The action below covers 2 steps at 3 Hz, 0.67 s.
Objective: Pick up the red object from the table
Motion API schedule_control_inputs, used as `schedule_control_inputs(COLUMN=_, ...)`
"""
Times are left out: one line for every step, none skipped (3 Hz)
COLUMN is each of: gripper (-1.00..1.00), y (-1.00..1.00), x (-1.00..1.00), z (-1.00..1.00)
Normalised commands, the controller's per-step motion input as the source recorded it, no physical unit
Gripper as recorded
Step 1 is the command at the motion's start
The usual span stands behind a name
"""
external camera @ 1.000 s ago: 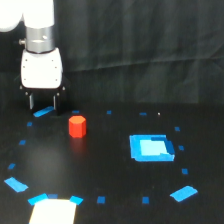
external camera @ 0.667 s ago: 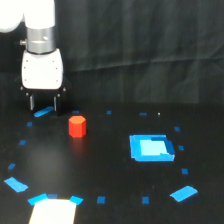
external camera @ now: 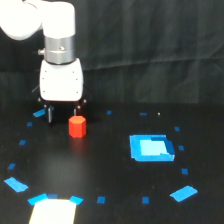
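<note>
Approach under way, nothing grasped yet

On the flat black table (external camera: 115,170) dotted with blue tape marks, the small red-orange hexagonal block (external camera: 77,126) stands upright and free. Just behind it, toward the exterior view's left, the white gripper (external camera: 63,114) hangs with dark fingers spread and empty; closing in, gripping and lifting remain.

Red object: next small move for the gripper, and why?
Probably shift the gripper toward the exterior view's right and slightly nearer the camera. The red object sits on the table partly outside the spread fingers, not yet between them.
</note>
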Motion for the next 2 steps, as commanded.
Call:
schedule_control_inputs(gripper=-1.00, y=-1.00, x=0.96, z=0.29)
schedule_control_inputs(gripper=-0.83, y=-0.07, x=-0.78, z=0.65)
